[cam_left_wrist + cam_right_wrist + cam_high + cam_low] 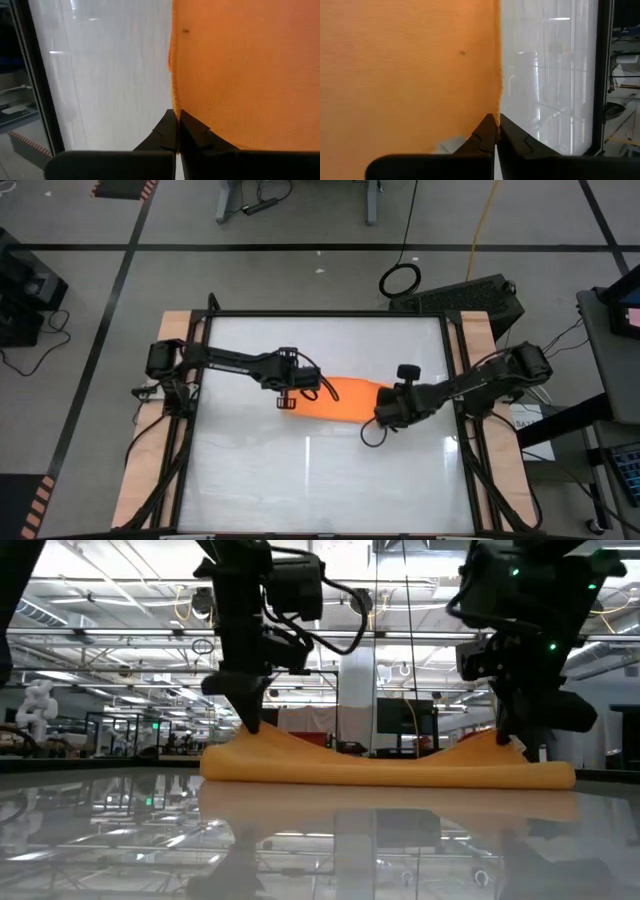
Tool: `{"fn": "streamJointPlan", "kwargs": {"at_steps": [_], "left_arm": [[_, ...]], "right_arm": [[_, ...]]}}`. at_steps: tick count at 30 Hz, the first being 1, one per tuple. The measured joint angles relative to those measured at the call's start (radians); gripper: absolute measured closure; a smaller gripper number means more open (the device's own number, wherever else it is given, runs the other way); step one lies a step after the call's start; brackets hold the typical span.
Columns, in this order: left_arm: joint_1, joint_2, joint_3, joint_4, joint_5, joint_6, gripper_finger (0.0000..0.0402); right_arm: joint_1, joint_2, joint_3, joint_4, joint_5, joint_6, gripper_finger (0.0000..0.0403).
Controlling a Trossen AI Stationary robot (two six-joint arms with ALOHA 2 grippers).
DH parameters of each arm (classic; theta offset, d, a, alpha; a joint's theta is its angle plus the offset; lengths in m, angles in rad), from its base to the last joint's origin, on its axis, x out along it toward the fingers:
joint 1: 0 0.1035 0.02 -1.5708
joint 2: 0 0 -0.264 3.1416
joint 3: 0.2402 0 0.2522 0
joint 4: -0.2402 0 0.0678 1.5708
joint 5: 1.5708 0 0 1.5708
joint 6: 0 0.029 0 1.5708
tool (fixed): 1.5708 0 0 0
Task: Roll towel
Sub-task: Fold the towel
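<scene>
The left hand [287,402] is closed, its two dark fingers pressed together on the edge of the towel [338,398] at the towel's left end. The right hand [384,413] is likewise closed on the towel's edge at the opposite, right end. In both wrist views the fingertips meet right at the cloth's border, with orange fabric on one side and bare bench on the other.

The towel lies near the middle of the bench [320,470], between the two hands. Its long axis runs left to right across the bench, from one hand to the other. In the low view it forms a low, elongated band, raised slightly at each gripped end and sagging in between. The cloth is bright orange, soft, with a fine woven texture and a slightly frayed border. The bench surface is white, glossy and reflective, bordered by a dark frame.
</scene>
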Motion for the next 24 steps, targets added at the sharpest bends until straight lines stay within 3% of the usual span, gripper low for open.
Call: {"fn": "streamJointPlan", "kwargs": {"at_steps": [12, 20, 24], "left_arm": [[0.038, 0.103, 0.000, 0.025, 0.004, 0.019, 0.0367], [0.038, 0.104, 0.000, 0.059, -0.006, 0.029, 0.0282], [0.037, 0.104, 0.000, 0.052, -0.084, 0.044, 0.0229]], "right_arm": [[-0.158, -0.001, -0.090, 0.200, -0.164, -0.113, 0.0393], [-0.165, 0.000, -0.109, 0.213, -0.164, -0.110, 0.0308], [-0.164, -0.016, -0.109, 0.163, -0.126, -0.081, 0.0259]]}}
